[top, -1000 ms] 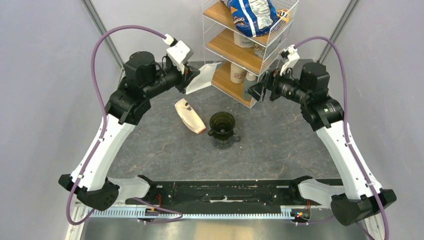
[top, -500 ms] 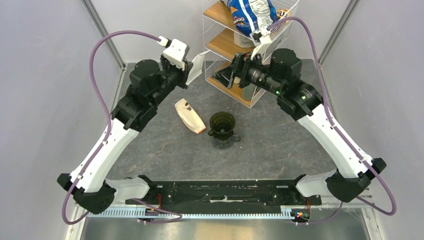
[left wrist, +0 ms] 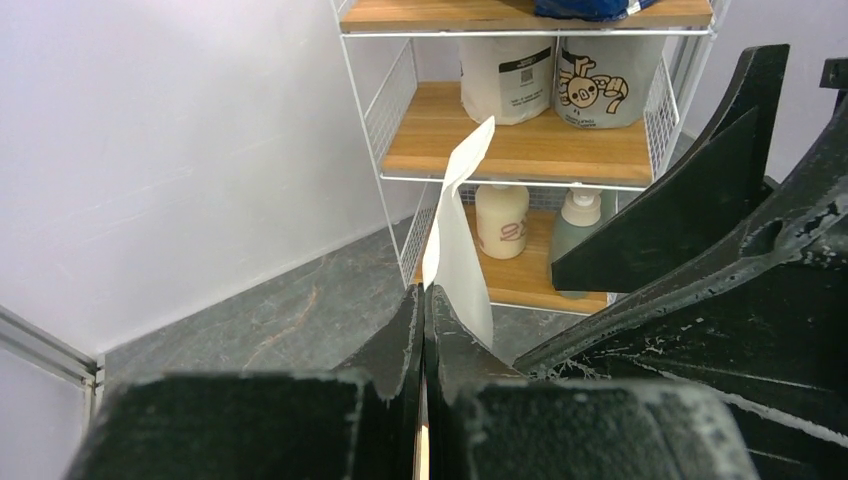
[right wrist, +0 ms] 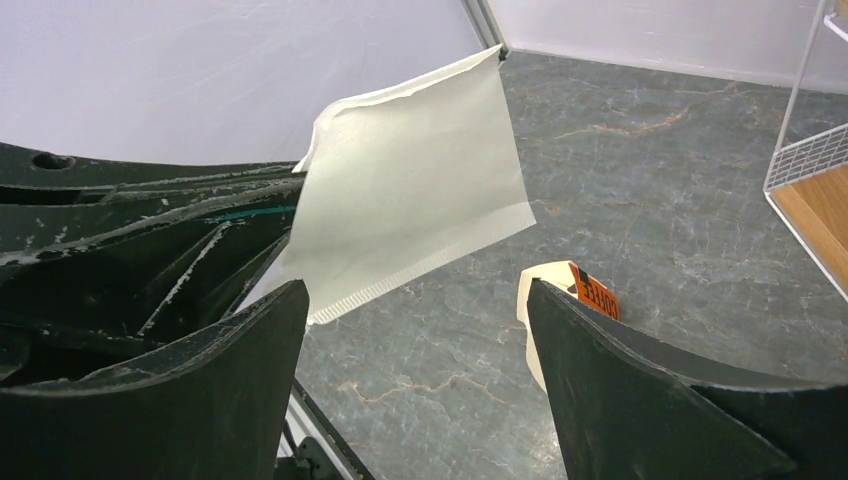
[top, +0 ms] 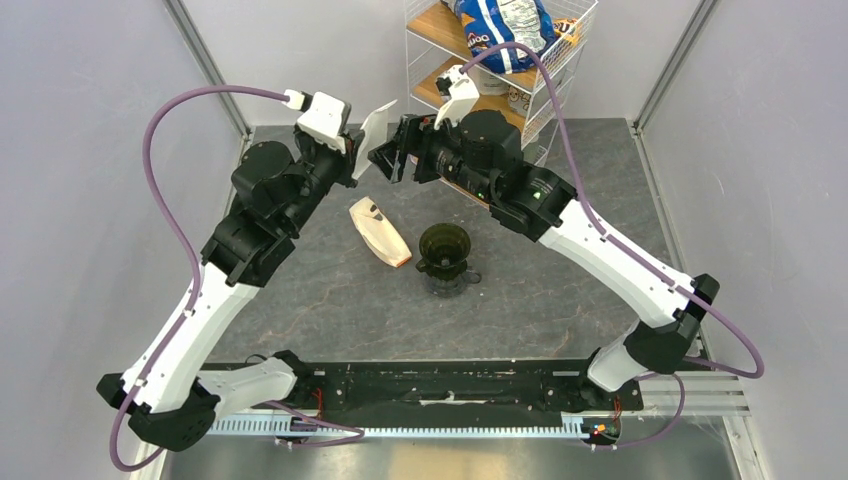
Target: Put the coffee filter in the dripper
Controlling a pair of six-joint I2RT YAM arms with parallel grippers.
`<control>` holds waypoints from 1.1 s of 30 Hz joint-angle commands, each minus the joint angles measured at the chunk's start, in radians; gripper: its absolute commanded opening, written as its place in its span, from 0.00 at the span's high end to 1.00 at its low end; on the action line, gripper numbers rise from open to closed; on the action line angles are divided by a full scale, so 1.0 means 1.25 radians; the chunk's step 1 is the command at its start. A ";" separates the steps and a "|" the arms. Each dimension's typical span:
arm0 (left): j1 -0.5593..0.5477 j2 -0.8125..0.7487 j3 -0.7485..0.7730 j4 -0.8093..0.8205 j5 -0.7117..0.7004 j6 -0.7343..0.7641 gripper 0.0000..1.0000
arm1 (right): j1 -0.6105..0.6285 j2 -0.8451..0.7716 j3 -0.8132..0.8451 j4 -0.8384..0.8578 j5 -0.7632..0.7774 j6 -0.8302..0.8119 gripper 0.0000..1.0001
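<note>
The grey table [top: 560,290] bears a wire shelf rack [left wrist: 520,150] at its far edge. In front of the rack the two grippers meet. The right gripper [top: 392,158] has its jaws spread wide, and the left gripper [left wrist: 422,300] has its jaws pinched together. The dripper [top: 444,245] stands upright mid-table, with a tan packet [top: 378,232] lying just left of it. The coffee filter [right wrist: 415,220] is flat and white. It hangs in the air well apart from the dripper, its side edge clamped in the left gripper and the right gripper close in front of it.

Bright even diffuse light, faint soft shadows, left claw [left wrist: 422,305] slightly blurred up close
</note>
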 commanded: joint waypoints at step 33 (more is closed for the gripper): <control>-0.008 0.000 -0.039 0.077 0.011 0.023 0.98 | 0.046 0.028 0.056 -0.025 0.268 -0.084 0.25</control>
